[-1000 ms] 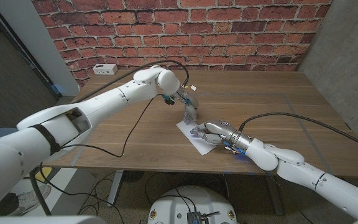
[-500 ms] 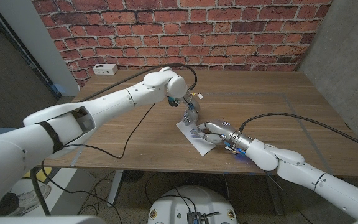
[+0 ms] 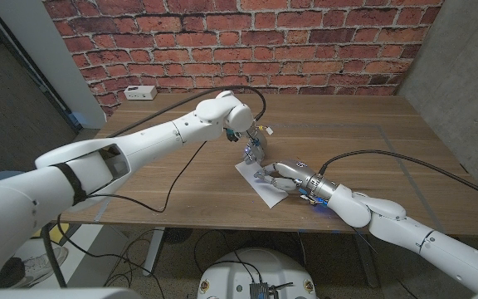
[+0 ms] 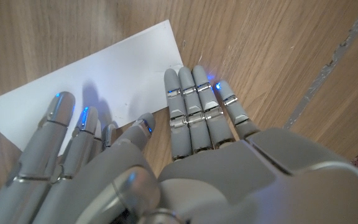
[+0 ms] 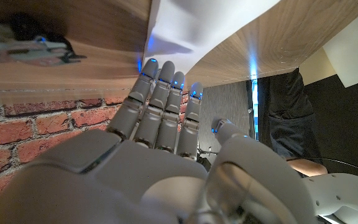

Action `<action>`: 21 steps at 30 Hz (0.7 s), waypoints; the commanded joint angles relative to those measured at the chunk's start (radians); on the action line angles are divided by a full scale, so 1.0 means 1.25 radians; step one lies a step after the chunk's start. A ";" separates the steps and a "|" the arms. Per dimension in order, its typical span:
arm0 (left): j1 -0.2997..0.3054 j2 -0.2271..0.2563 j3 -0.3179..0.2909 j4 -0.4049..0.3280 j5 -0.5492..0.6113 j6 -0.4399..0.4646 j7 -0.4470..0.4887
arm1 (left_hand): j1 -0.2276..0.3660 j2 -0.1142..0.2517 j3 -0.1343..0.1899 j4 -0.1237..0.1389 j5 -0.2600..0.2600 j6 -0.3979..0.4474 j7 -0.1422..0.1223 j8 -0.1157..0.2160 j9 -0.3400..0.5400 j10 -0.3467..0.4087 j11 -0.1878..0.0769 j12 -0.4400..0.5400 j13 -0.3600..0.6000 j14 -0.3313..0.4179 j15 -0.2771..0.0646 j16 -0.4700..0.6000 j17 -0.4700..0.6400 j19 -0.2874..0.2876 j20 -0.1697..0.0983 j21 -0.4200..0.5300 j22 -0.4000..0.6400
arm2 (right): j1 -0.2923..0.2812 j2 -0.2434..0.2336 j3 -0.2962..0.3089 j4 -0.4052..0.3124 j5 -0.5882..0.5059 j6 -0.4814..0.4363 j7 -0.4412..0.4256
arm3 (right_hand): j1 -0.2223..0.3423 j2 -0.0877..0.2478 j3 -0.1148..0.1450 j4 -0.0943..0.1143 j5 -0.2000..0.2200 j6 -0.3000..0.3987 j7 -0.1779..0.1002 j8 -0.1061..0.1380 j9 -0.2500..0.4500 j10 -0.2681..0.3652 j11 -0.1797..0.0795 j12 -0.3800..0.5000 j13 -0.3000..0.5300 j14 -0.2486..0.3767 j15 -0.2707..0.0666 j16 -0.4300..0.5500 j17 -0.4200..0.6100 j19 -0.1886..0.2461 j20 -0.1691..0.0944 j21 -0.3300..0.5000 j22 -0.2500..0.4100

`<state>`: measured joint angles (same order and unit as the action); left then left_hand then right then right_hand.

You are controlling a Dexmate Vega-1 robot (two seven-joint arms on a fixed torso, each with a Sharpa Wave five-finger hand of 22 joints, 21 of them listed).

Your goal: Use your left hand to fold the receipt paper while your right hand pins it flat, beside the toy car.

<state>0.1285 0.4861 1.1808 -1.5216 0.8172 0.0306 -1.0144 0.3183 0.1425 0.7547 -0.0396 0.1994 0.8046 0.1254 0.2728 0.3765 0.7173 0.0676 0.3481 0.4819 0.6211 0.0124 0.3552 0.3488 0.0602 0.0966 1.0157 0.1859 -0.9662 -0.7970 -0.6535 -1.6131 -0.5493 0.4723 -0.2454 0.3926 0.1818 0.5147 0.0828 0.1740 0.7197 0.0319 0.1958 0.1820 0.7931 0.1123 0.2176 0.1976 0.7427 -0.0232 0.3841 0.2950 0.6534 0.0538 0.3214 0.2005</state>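
1. The wooden tabletop [image 3: 181,178] stood before a red brick wall [image 3: 247,41], with a grey concrete wall [image 3: 463,75] to the robot's right.
2. The receipt paper [image 3: 260,184] lay flat near the tabletop's front edge.
3. The right hand [image 3: 282,176] hovered over the paper, fingers [image 5: 160,93] extended together, holding nothing.
4. The left hand [image 3: 253,149] rested at the paper's far end, fingers [image 4: 194,106] straight and released, their tips at the paper's edge.
5. A small white box [image 3: 140,92] sat at the tabletop's far left corner.
6. Black cables [image 3: 173,178] trailed across the wood.
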 commanded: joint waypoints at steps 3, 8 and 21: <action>0.068 0.074 -0.072 -0.121 0.040 0.001 0.121 | -0.011 0.012 -0.006 0.005 -0.006 -0.038 -0.014 -0.042 -0.042 -0.026 -0.017 -0.044 -0.060 -0.027 -0.005 -0.108 -0.118 -0.015 0.005 -0.007 0.000 | 0.005 0.004 -0.004 0.001 -0.007 -0.005 0.001 | 0.010 -0.002 0.003 -0.006 -0.001 0.002 -0.001 -0.001 0.002 0.001 0.001 -0.004 0.004 -0.002 0.000 0.000 0.005 -0.005 0.000 0.001 0.002; 0.129 0.118 -0.121 -0.205 0.110 0.040 0.230 | -0.002 0.024 -0.013 -0.005 -0.009 -0.109 -0.050 -0.068 -0.056 -0.089 -0.035 -0.084 -0.078 -0.099 -0.020 -0.120 -0.111 -0.051 0.008 -0.025 -0.001 | 0.009 0.005 -0.006 0.000 -0.008 -0.005 0.004 | 0.010 -0.001 0.004 -0.006 -0.001 0.002 0.000 -0.001 0.002 0.002 -0.001 -0.004 0.004 -0.003 -0.002 -0.001 0.005 -0.006 0.000 0.001 0.002; 0.276 0.155 -0.226 -0.309 0.239 0.120 0.450 | 0.020 0.022 -0.037 -0.032 -0.007 -0.276 -0.115 -0.086 -0.081 -0.245 -0.074 -0.134 -0.106 -0.204 -0.038 -0.123 -0.107 -0.100 0.004 -0.053 -0.001 | 0.010 0.006 -0.007 -0.006 -0.009 -0.009 0.006 | 0.010 0.000 0.005 -0.006 -0.001 0.003 0.000 -0.001 0.002 0.003 0.001 -0.005 0.004 -0.001 -0.002 -0.001 0.006 -0.006 0.000 0.003 0.001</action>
<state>0.3441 0.6367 1.0009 -1.8013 1.0103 0.1147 -0.6566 0.3281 0.1751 0.7119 -0.0748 0.1885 0.4863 -0.0083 0.1703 0.2772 0.4321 -0.0187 0.1845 0.3523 0.3738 -0.0349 0.1947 0.2119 -0.0573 0.0967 0.9573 0.1812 -0.9557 -0.7910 -0.6613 -1.6135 -0.5585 0.4656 -0.2396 0.3926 0.1818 0.5176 0.0799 0.1740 0.7197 0.0319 0.1958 0.1820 0.7931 0.1123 0.2176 0.1975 0.7428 -0.0232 0.3841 0.2999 0.6464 0.0536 0.3214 0.1999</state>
